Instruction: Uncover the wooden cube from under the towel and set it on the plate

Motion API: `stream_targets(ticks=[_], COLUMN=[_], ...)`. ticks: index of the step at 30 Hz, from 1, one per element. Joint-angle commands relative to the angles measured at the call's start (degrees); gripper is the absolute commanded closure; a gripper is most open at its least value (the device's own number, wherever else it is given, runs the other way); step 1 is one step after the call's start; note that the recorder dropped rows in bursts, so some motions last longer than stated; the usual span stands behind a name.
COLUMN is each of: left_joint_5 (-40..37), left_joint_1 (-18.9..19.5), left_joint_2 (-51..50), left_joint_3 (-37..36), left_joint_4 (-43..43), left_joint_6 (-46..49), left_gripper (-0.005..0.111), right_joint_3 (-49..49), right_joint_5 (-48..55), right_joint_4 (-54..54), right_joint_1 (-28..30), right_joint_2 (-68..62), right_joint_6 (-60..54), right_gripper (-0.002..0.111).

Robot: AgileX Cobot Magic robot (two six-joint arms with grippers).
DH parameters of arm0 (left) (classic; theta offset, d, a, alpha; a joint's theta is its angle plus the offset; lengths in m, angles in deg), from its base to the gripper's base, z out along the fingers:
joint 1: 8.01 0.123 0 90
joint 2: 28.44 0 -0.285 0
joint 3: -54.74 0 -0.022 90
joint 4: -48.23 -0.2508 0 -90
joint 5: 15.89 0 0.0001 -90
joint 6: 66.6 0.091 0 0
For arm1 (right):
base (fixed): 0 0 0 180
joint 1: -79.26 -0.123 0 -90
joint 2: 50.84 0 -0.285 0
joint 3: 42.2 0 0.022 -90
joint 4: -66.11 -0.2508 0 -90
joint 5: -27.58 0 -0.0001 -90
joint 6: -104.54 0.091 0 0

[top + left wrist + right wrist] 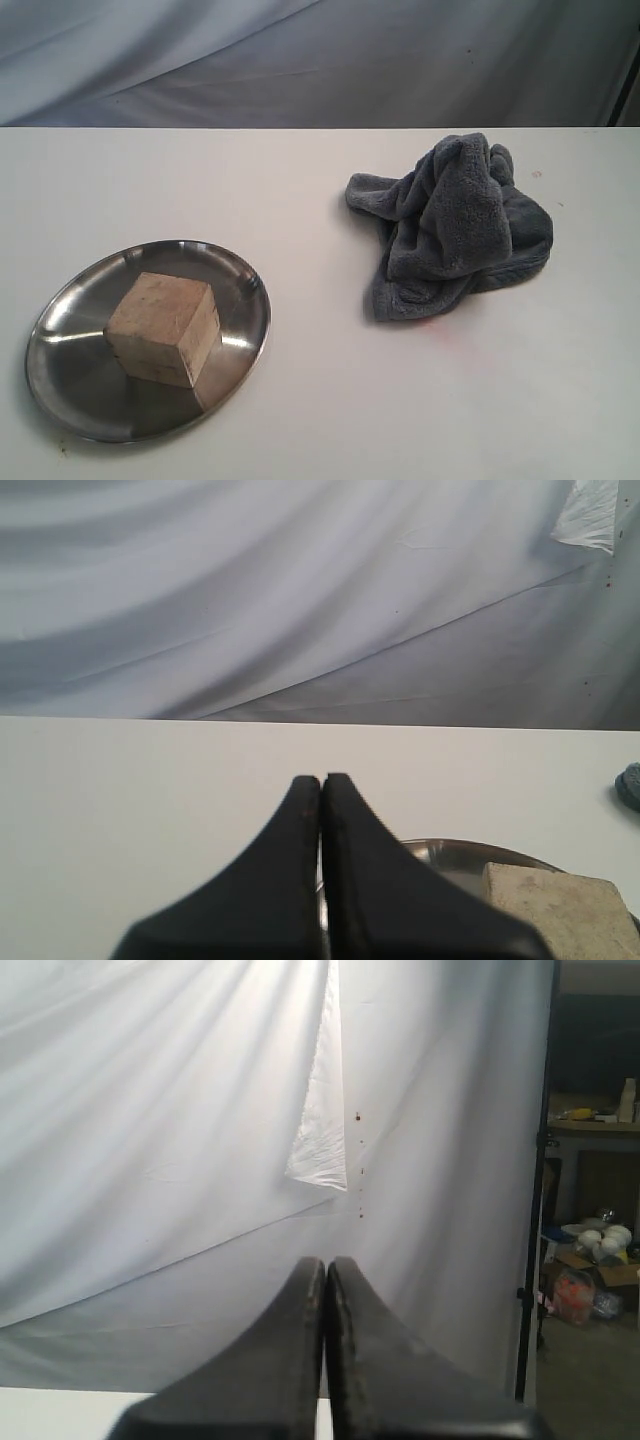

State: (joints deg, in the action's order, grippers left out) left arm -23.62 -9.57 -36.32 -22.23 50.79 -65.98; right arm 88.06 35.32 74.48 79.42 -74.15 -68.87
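One light tan wooden cube (pixel 163 329) sits on one round shiny steel plate (pixel 72 372). One crumpled dark blue-grey terry towel (pixel 450 228) lies well apart on white table (pixel 420 410). Left gripper (pixel 321 781), right gripper (pixel 325 1263): both pressed together, empty.

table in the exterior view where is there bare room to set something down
Bare table between the steel plate and the crumpled towel, in front of the towel, and behind the plate. The wooden cube crowds the plate's middle.

left gripper (pixel 321 780) pinched together over white table (pixel 150 800), wooden cube (pixel 560 910) on the steel plate (pixel 450 852), maybe towel (pixel 631 785) poking in at edge
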Motion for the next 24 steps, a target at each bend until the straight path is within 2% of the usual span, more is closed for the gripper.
stream_targets(ticks=[1, 14, 24], left_joint_5=[0.1, 0.1, 0.1], left_joint_1=[0.0, 0.0, 0.0], left_joint_2=[0.1, 0.1, 0.1], left_joint_3=[-0.3, -0.3, -0.3], left_joint_4=[0.0, 0.0, 0.0], left_joint_6=[0.0, -0.2, 0.0], left_gripper=[0.105, 0.105, 0.105], right_joint_3=[-0.3, -0.3, -3.2], right_joint_5=[3.9, 14.9, 19.8], right_joint_4=[-0.8, -1.5, -4.3], right_joint_1=[0.5, 0.5, 0.5], right_joint_2=[3.8, 15.5, 15.5], right_joint_6=[-0.7, -3.2, -5.0], right_gripper=[0.108, 0.108, 0.108])
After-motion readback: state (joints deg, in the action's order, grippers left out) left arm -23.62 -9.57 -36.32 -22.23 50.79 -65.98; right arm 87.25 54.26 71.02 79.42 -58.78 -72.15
